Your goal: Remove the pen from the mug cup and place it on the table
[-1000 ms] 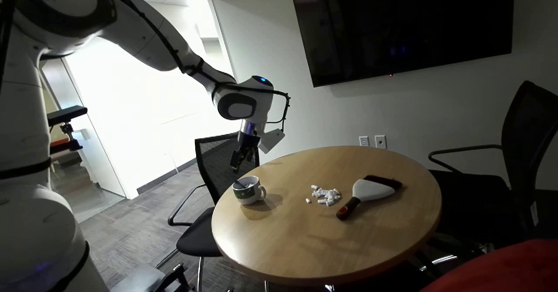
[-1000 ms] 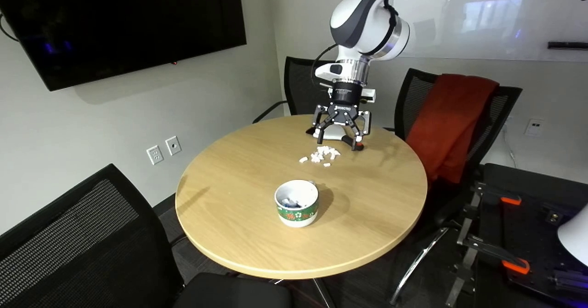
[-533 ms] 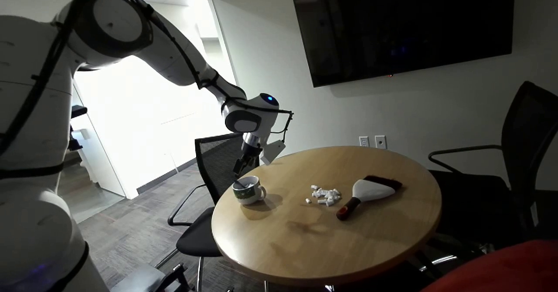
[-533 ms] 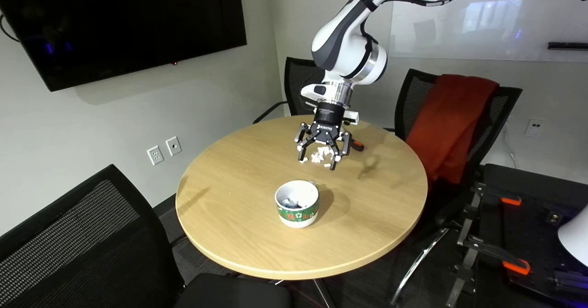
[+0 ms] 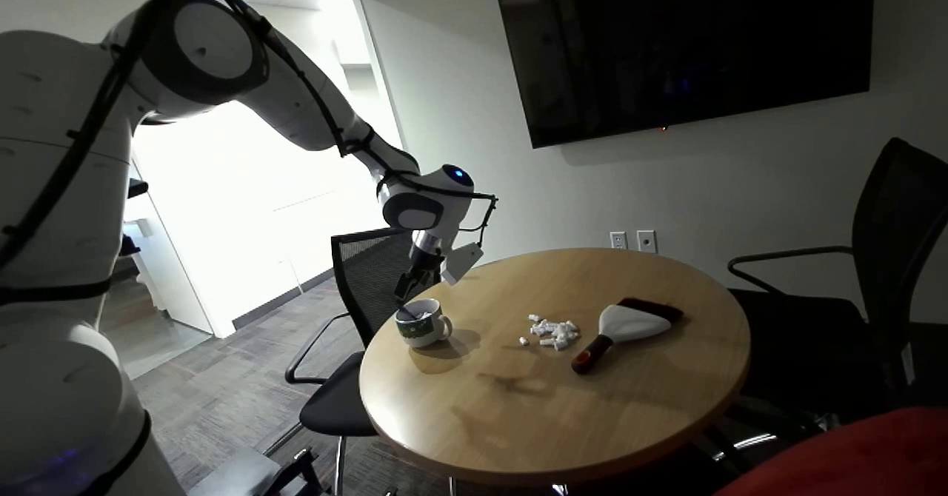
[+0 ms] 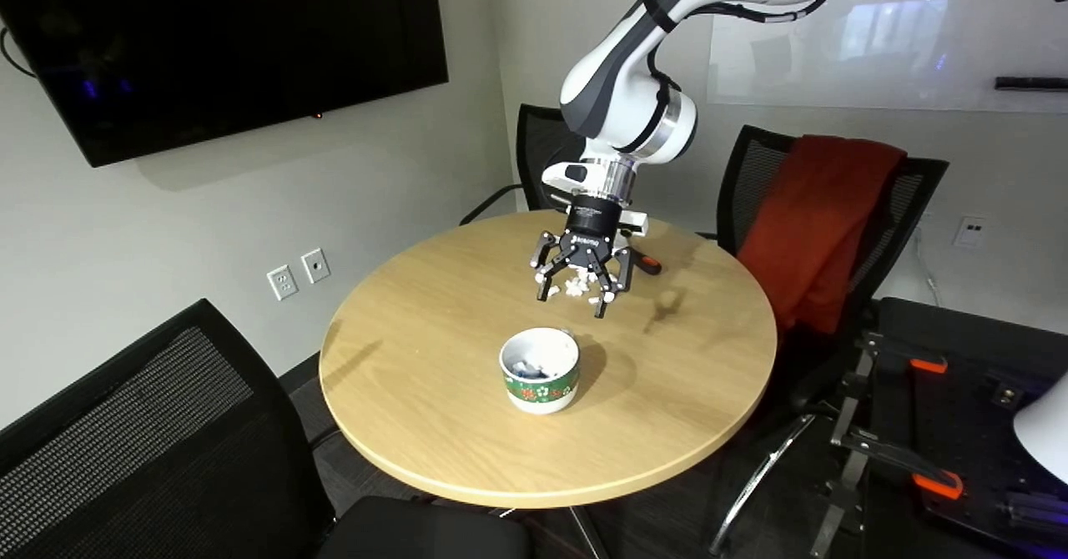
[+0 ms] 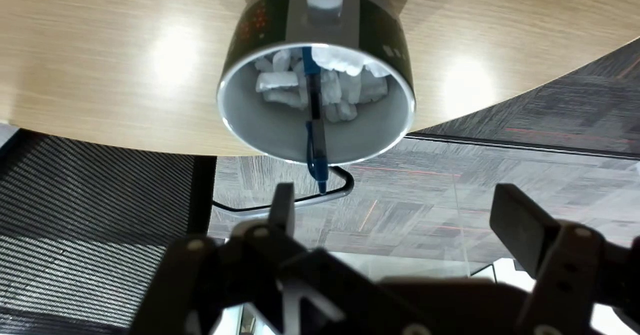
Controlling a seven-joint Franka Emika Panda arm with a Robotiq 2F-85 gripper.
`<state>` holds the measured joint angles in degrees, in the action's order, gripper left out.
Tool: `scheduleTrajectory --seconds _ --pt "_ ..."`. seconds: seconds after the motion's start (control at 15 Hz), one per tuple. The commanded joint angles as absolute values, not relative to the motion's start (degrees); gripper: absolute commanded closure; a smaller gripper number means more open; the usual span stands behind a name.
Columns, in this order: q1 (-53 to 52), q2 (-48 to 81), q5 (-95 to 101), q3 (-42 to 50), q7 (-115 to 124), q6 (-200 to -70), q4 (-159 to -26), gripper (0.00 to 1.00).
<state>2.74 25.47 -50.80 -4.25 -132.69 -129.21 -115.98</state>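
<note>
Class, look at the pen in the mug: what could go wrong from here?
In the wrist view, the pen is off-centre to the open tool, so closing might knock it. White pieces lie against the pen and may spill as it lifts. The mug stands near the edge of the table; a bump could push it off.

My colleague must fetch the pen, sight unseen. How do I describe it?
On the round wooden table stands a white mug with a green band. The pen leans inside, one end poking past the rim. It's slim and blue, unlike the stubby white pieces beside it.
</note>
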Motion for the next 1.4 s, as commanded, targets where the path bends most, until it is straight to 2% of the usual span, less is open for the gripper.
scheduleTrajectory --seconds 0.0,1.07,1.2,1.33 --pt "3.19 25.48 -50.51 -4.71 -132.51 -129.26 -115.95 0.0" --pt "3.14 30.4 -52.44 -7.22 -145.48 -132.79 -112.64 0.0" --pt "3.02 31.67 -52.32 -7.6 -145.84 -133.07 -111.46 0.14" --pt "2.91 32.73 -52.43 -8.11 -145.65 -133.51 -110.36 0.2"
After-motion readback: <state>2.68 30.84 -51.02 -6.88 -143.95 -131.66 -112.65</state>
